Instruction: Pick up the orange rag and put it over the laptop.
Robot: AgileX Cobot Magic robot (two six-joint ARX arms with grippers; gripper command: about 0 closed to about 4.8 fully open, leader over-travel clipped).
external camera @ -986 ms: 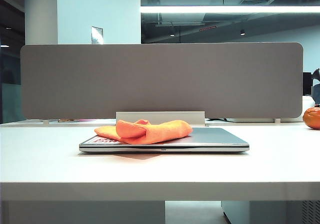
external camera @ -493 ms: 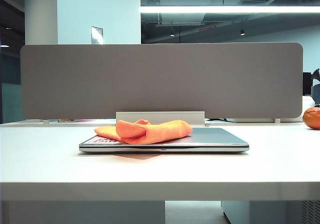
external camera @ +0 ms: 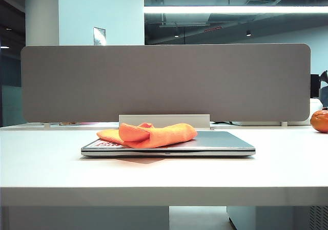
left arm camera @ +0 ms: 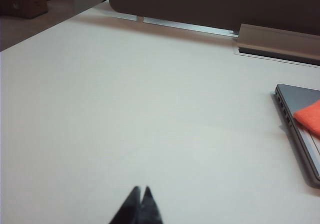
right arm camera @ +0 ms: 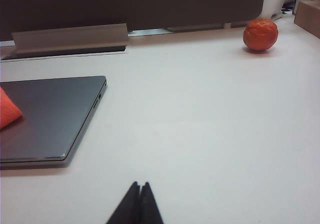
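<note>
two hands, left hand (left arm camera: pixel 140 190) and right hand (right arm camera: pixel 139 185), apart, each shut, over white table (external camera: pixel 46 163); grey partition (external camera: pixel 164 81) behind.

Bare table (external camera: pixel 51 163) around laptop (external camera: pixel 225 144)

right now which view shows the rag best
The exterior view: the whole rag shows, bunched on the left of the closed laptop. Each wrist view shows only an orange corner at the frame edge. Both grippers, left and right, are shut, away from it.
</note>
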